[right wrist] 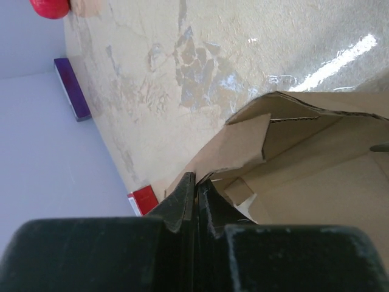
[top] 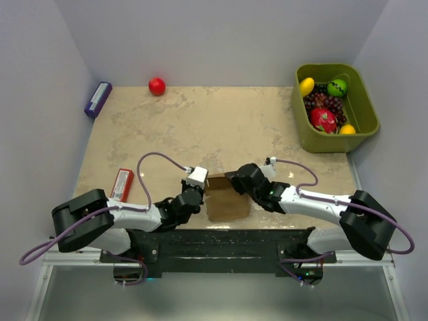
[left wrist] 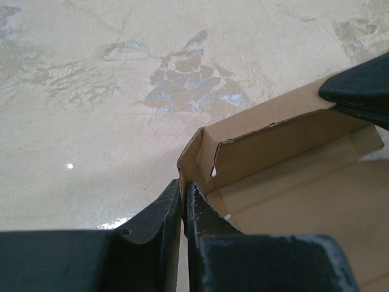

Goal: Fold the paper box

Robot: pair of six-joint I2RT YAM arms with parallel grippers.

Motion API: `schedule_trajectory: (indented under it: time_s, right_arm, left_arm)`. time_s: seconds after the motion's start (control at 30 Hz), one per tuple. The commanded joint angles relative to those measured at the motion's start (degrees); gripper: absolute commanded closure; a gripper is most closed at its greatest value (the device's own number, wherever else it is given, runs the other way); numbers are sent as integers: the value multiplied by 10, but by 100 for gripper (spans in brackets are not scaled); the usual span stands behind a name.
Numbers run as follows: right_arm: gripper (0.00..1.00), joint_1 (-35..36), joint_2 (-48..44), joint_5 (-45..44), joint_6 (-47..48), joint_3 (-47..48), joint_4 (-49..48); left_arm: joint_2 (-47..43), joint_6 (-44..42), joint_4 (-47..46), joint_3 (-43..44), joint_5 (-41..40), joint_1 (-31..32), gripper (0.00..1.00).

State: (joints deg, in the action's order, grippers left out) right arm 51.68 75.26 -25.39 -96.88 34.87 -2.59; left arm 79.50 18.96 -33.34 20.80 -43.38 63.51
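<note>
The paper box (top: pixel 227 204) is a brown cardboard blank lying near the table's front edge between both arms, its far wall raised. My left gripper (top: pixel 204 189) is at the box's left side. In the left wrist view it (left wrist: pixel 183 185) is slightly open around the upright corner wall of the box (left wrist: pixel 292 201). My right gripper (top: pixel 229 178) reaches in from the right at the far wall. In the right wrist view it (right wrist: pixel 196 180) is pinched shut on a side flap of the box (right wrist: pixel 316 182). A dark part of the right gripper (left wrist: pixel 358 88) shows over the far wall.
A flat red packet (top: pixel 122 184) lies left of the left arm. A purple box (top: pixel 97 99) leans at the far left wall and a red ball (top: pixel 156 85) sits at the back. A green bin (top: pixel 364 110) of fruit stands at the back right.
</note>
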Motion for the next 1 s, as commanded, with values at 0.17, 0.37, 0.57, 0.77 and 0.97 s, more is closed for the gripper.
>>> schedule_trajectory:
  time_s: [0.17, 0.37, 0.57, 0.77, 0.97]
  right_arm:
    - [100, 3, -13, -40, 6, -23, -16]
    - [100, 3, -19, -40, 3, -32, -20]
    - [100, 3, -25, -39, 6, -39, -24]
    - [100, 3, -33, -38, 5, -46, -28]
    - [100, 2, -36, -36, 6, -48, -29]
  left_arm:
    - [-99, 20, -16, -48, 86, 3, 54]
    - [-188, 26, 54, -59, 126, 0, 39]
    - [-252, 86, 146, -46, 222, -109, 40]
    - [-218, 94, 150, -32, 294, -210, 40]
    - [-102, 66, 116, -9, 354, -226, 44]
